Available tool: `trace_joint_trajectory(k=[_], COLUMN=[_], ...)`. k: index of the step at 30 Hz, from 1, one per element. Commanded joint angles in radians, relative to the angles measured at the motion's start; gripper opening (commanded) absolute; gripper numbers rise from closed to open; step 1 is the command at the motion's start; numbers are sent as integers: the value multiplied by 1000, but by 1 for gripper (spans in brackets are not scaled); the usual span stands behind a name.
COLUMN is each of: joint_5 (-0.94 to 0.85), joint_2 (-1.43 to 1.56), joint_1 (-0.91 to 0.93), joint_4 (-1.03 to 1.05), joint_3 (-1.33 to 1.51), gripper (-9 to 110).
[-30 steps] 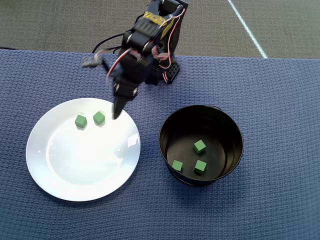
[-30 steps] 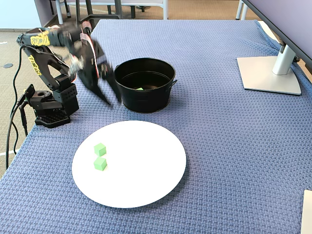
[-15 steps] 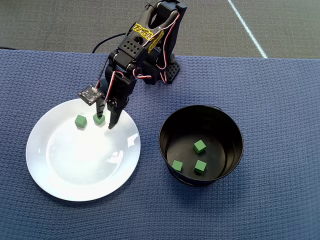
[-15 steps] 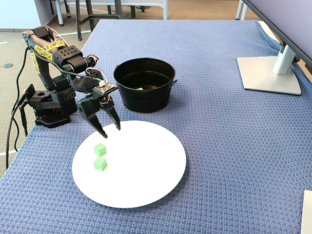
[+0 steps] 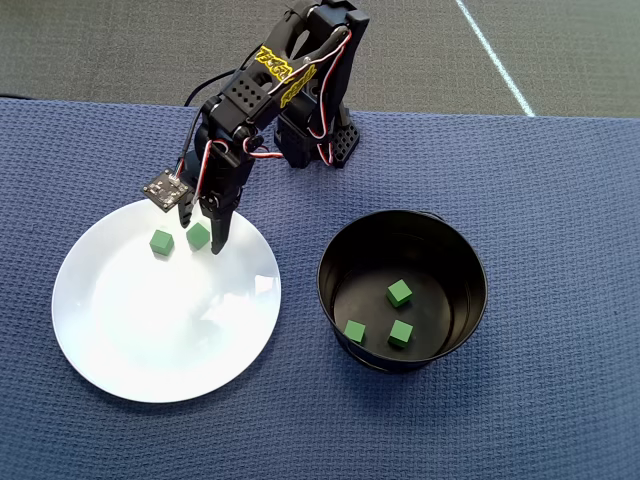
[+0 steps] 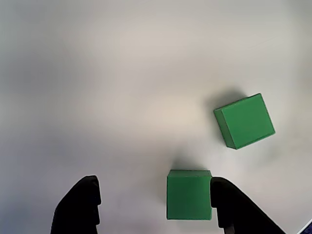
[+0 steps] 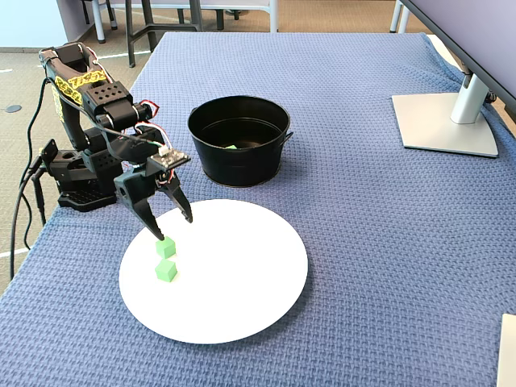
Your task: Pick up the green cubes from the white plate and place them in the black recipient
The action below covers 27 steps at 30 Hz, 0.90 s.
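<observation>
Now three green cubes (image 5: pixel 399 293) in black pot (image 5: pixel 340 260), two on white plate (image 5: pixel 150 350), fingers (image 6: pixel 83 204) apart just above one.

Two green cubes (image 5: pixel 162 242) (image 5: pixel 198 236) are seen on the white plate (image 5: pixel 150 330) near its upper edge — three more (image 5: pixel 399 293) (image 5: pixel 354 331) (image 5: pixel 400 333) lie inside the black pot (image 5: pixel 340 255), upright beside the plate.

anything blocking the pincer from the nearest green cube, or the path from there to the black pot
Nothing visible does. The open pincer is already just above one green cube, which touches neither finger. The other cube lies apart. Between the white plate and black pot is only bare blue cloth.
</observation>
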Motion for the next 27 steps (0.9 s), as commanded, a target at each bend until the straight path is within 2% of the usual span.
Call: trace_joint_trajectory(k=[1, 15, 27], joint_5=[-29, -81, -84], joint_2=[-11, -97, -114], joint_1=[25, 83, 58], joint_4=[-28, -138, -189], joint_3=[-49, -2, 75], gripper=[22, 22, 20])
